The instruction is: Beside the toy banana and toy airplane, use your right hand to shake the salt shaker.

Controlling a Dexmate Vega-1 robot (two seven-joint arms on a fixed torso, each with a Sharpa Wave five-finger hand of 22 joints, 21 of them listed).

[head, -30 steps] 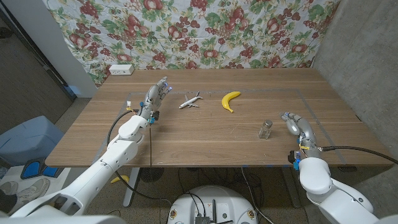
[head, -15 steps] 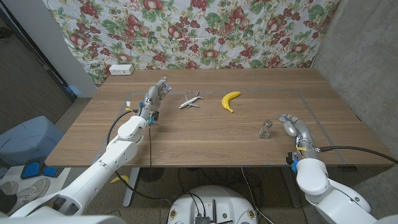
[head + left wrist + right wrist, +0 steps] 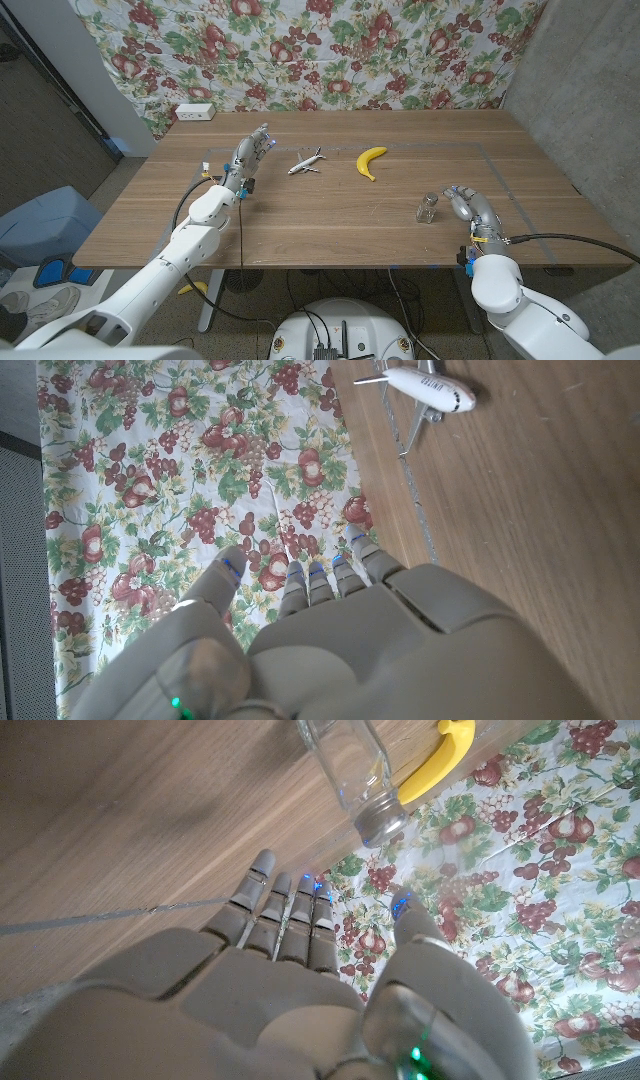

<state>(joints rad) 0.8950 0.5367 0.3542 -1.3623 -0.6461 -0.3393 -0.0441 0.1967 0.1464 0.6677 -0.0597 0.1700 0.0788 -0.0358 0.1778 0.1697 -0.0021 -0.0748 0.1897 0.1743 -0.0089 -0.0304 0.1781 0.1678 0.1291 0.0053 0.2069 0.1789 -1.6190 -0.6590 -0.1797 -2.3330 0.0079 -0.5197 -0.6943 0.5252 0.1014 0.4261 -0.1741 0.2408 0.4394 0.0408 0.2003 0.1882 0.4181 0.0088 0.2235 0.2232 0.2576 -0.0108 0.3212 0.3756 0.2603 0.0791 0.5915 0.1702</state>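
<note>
The right hand (image 3: 462,203) has edged closer to the salt shaker (image 3: 428,208), fingers spread, holding nothing. Grasping and shaking remain undone. The left hand (image 3: 251,153) waits open.

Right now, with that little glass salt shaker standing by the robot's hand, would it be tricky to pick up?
Probably a bit. The salt shaker looks like smooth clear glass, so likely slippery and breakable. It stands tall and narrow, so a sideways nudge from the right hand might tip it. It looks nearly empty, so probably light.
</note>
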